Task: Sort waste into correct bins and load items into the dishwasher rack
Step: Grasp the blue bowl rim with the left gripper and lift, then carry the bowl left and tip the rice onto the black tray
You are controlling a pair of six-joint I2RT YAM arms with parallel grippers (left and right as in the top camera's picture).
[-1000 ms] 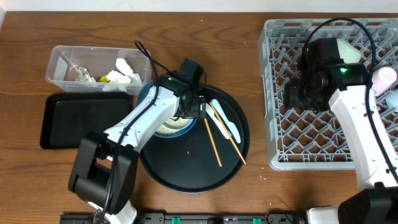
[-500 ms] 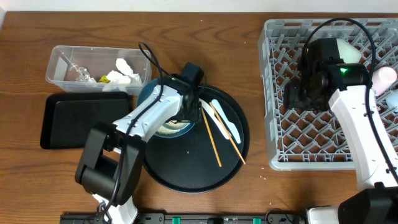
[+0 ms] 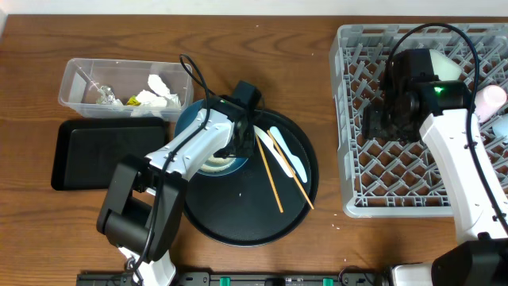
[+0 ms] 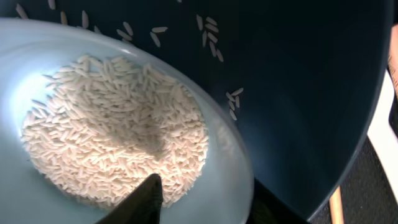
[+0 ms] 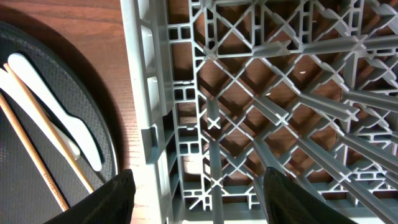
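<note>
A small teal bowl [image 4: 231, 163] of white rice grains [image 4: 112, 130] sits inside the large blue bowl [image 3: 189, 119] on the round black tray. My left gripper [image 3: 240, 143] [image 4: 211, 194] straddles the small bowl's rim. One finger [image 4: 148, 198] is inside over the rice, a gap away from the rim; the other is outside, mostly hidden. Two chopsticks [image 3: 275, 184] and some white cutlery [image 3: 290, 156] lie on the tray's right half. My right gripper [image 3: 379, 119] [image 5: 205, 200] hangs open and empty above the left edge of the dishwasher rack [image 3: 350, 163].
The clear tub [image 3: 78, 86] holding tissues and wrappers stands at the back left, with the shallow black tray [image 3: 103, 155] in front of it. A white cup [image 3: 441, 63] and pale dishes [image 3: 494, 102] sit in the rack's far right. Loose grains [image 4: 210, 28] dot the blue bowl.
The left gripper's jaws have narrowed around the small bowl's rim, and the arm settled slightly lower over it. The right arm has not moved.
</note>
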